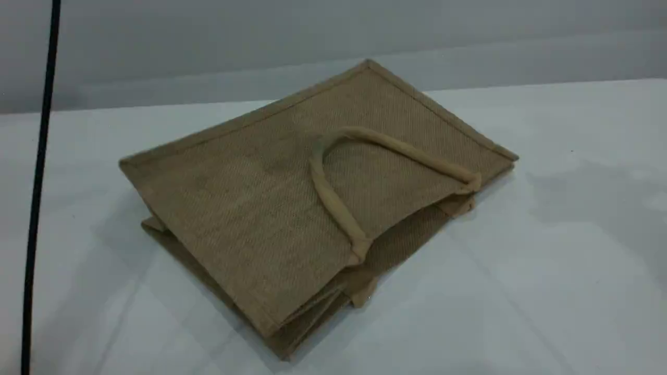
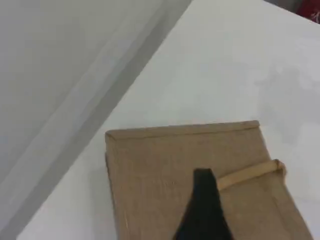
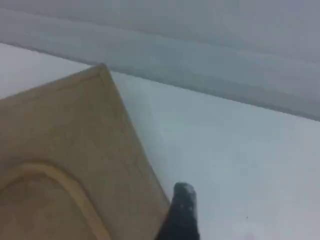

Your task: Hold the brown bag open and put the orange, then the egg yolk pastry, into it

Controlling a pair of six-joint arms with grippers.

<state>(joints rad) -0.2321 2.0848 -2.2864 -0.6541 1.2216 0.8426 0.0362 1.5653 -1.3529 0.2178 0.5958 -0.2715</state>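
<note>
The brown bag (image 1: 250, 198) lies folded flat on the white table, its mouth toward the front right. One beige handle (image 1: 329, 194) is flopped back over its top panel. No arm shows in the scene view. In the left wrist view, a dark fingertip (image 2: 202, 176) of my left gripper hovers over the bag (image 2: 160, 170), close to the handle (image 2: 250, 175); the jaw gap is out of frame. My right gripper's fingertip (image 3: 183, 194) hangs beside the bag's edge (image 3: 145, 165), over bare table, with nothing on it. The orange and the egg yolk pastry are out of view.
A black cable (image 1: 39, 182) runs down the scene's left edge. A grey wall (image 1: 333, 47) backs the table. White tabletop (image 1: 573, 234) spreads to the right and front of the bag. Something red (image 2: 311, 9) shows at the far corner of the left wrist view.
</note>
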